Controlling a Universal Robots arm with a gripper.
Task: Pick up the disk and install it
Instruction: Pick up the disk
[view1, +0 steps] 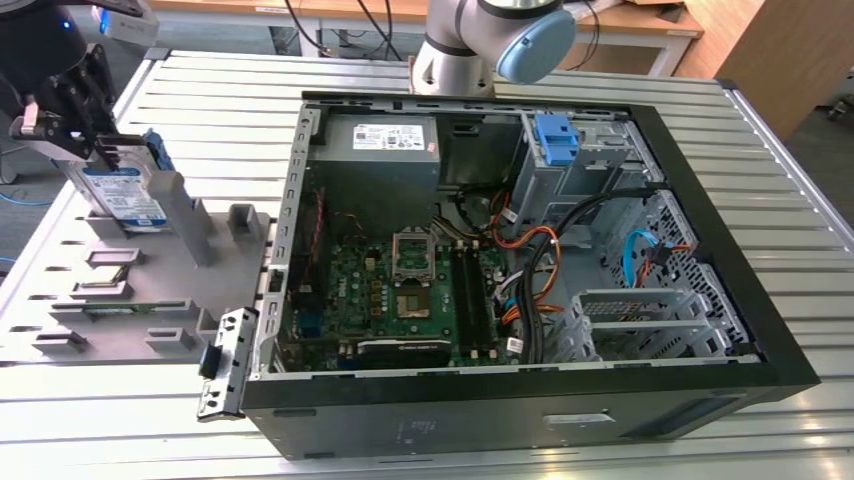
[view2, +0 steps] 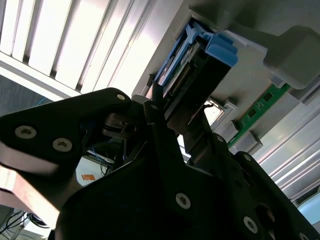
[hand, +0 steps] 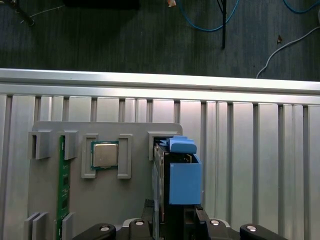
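We see the gripper (view1: 94, 150) at the far left of the exterior view, over the grey tray (view1: 127, 300) that lies on the slatted desk (view1: 200, 80) beside the open case (view1: 747, 300). It is clamped on the disk (view1: 123, 195), one black finger on each flat side. The disk stands upright on edge at the back of the tray, its label facing the exterior camera and its blue frame showing along the top edge. We cannot tell whether its lower end rests in the tray's slot or hangs just clear of it. In the first wrist view the disk (hand: 184, 180) stands between the fingers of the gripper (hand: 175, 219), just beside a slot wall of the tray (hand: 105, 210); a chip (hand: 104, 155) sits in the next pocket and a green memory stick (hand: 62, 185) stands farther along. In the second wrist view the gripper (view2: 172, 112) closes around the near end of the disk (view2: 210, 50), with the memory stick (view2: 260, 107) beyond. Inside the case we see the motherboard (view1: 400, 295), a grey power supply (view1: 380, 150) at the back, and a blue bracket (view1: 554, 135) in the drive bay, well apart from the disk.
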